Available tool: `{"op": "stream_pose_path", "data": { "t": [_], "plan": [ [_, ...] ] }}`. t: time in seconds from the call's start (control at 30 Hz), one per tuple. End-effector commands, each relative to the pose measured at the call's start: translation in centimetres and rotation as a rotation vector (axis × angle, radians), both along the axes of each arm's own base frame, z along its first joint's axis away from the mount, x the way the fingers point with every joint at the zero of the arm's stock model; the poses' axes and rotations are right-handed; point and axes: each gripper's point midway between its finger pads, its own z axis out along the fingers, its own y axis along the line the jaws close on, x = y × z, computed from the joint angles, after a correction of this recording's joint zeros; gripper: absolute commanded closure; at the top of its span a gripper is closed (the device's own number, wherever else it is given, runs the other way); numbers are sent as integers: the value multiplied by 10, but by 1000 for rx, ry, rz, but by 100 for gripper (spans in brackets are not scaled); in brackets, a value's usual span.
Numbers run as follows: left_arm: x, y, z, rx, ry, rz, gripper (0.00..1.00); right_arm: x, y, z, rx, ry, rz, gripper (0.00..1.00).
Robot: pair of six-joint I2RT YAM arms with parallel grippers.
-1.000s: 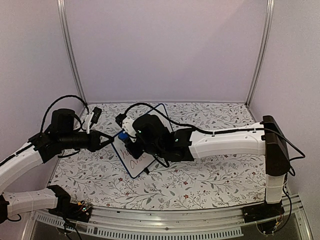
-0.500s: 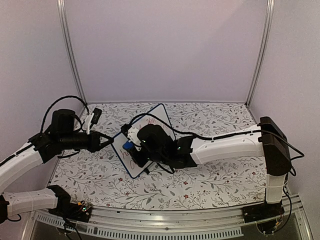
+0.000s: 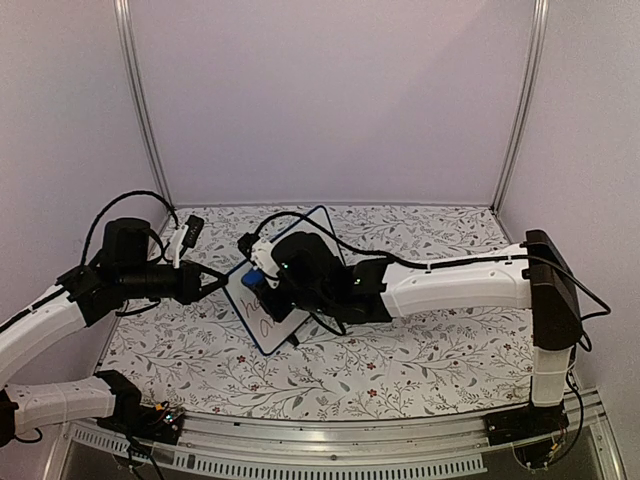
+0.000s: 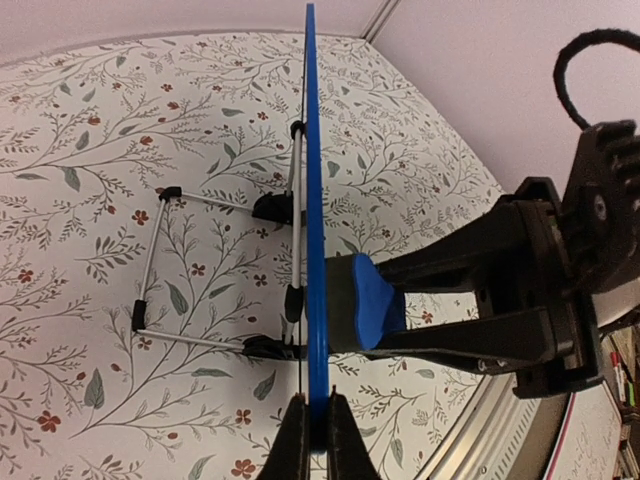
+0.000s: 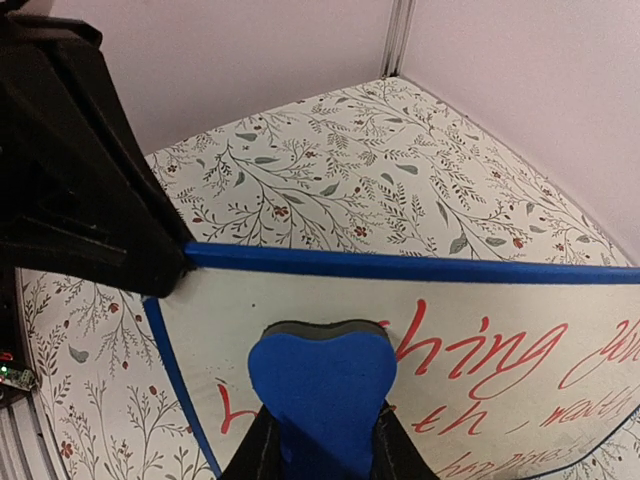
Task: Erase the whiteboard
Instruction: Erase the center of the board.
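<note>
Floral tabletop (image 3: 400, 370); left end effector (image 4: 310, 445) pinches whiteboard (image 5: 480, 300) edge; eraser (image 5: 320, 385) against face.

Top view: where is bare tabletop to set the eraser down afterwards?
Bare floral-patterned tabletop: the far right, between the right arm's white forearm and the back wall; and the near strip between that forearm and the metal front rail. Crowded centre-left: the left gripper pinches the blue-edged white whiteboard, the right gripper holds the blue eraser block against it.
</note>
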Motion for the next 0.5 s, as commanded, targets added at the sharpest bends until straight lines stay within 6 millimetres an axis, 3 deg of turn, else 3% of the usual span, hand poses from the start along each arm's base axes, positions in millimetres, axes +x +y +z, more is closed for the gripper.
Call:
{"op": "stream_pose_path", "data": {
  "t": [0.0,0.13,0.3,0.47],
  "plan": [
    [-15,-14,11,-51,-11,-84,100,23,3,26,52,-42,-34,82],
    [-15,-13,12,-51,-14,-82,99,24,-4,18,28,-38,-46,82],
    [-13,-12,14,-46,-26,-70,76,20,-18,5,6,-20,-63,82],
    [-10,-7,23,-38,-62,-41,56,22,-35,13,9,-30,-85,83]
  ]
}}
